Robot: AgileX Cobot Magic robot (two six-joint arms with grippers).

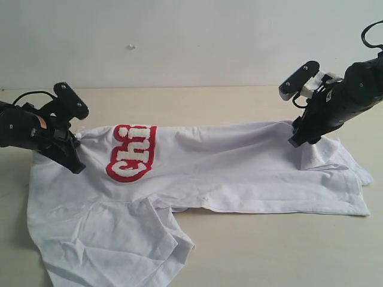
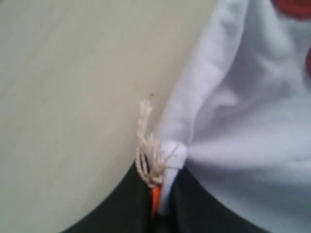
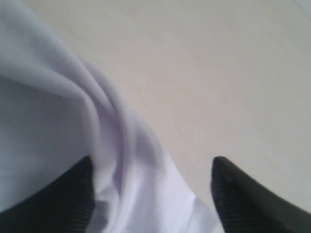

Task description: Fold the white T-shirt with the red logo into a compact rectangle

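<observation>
The white T-shirt lies spread across the table, folded over so only the first letters of the red logo show. My left gripper is shut on the shirt's left edge. In the left wrist view the jaws pinch a white fold together with the orange tag and a frayed cord. My right gripper is open over the shirt's right end. Its fingers straddle a rumpled white fold without closing on it.
The beige table runs back to a pale wall. A sleeve is bunched near the front edge. Bare table lies behind the shirt and at the front right.
</observation>
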